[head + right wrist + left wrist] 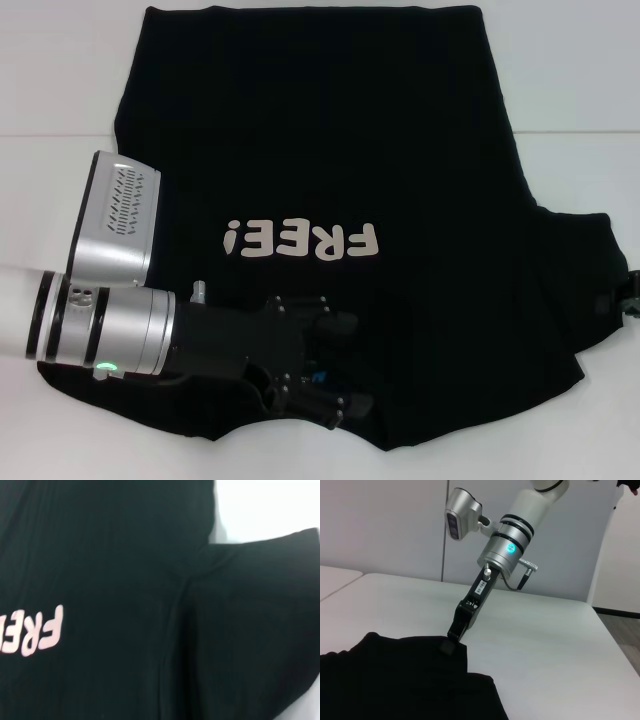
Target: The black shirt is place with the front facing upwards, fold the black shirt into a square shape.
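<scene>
While the black shirt lies spread front-up across the white desk, the head view shows its pale "FREE!" lettering near the middle, reading upside down from the robot's side. The collar end is nearest the robot and the hem is farthest. The left hand reaches in from the left and sits low over the near edge by the collar, its two dark fingers parted over the cloth; it looks released, probably placed there to pin or take the neckline for a fold. The right sleeve fans out to the right, where only a dark sliver at the picture's edge hints at the other arm.

From the left wrist view, the right hand comes down at a slant onto the sleeve's edge. Its tips are still closing on that edge, likely so the sleeve can be moved, but I cannot tell for certain.

From the right wrist view, only cloth shows: the sleeve seam, part of the lettering and a corner of desk.
</scene>
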You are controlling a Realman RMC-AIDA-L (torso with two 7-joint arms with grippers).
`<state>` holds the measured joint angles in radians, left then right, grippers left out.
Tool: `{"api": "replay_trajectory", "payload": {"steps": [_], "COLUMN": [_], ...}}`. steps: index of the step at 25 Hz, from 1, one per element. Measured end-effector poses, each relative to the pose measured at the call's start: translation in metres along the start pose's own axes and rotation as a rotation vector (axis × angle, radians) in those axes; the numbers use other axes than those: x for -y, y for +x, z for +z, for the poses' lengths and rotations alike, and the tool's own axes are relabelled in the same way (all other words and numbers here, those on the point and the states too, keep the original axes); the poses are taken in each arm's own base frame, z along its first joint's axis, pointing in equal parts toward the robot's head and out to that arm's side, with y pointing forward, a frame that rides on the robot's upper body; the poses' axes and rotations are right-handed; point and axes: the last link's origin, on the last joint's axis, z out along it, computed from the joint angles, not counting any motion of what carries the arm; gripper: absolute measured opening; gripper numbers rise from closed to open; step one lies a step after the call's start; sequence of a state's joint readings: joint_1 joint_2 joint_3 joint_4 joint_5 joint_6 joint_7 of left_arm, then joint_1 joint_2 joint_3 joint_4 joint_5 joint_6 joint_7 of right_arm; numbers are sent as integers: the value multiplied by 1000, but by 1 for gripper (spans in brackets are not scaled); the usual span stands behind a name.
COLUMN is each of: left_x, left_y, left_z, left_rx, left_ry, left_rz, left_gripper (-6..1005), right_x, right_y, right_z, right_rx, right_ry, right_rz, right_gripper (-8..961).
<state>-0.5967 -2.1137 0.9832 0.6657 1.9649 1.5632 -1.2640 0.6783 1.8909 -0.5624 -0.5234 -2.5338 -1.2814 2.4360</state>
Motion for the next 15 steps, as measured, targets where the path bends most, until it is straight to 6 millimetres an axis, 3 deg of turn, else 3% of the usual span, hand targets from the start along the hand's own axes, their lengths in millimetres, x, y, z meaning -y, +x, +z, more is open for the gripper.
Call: {"api": "replay_trajectory", "payload": {"steps": [10,15], "left_x": [-1,-1], "left_y": [0,1], "left_z": [2,2], "left_rx": [-6,-19], "left_ry": [-2,7], "left_rz": [-13,-20], "left_gripper": [938,937], "right_x": [10,13], "right_y": [-17,-24], "right_z": [-4,-8], "right_rx": [99,124], "right_ry": [76,107], "right_rz": [-13,-44], "right_gripper": [12,32]}}
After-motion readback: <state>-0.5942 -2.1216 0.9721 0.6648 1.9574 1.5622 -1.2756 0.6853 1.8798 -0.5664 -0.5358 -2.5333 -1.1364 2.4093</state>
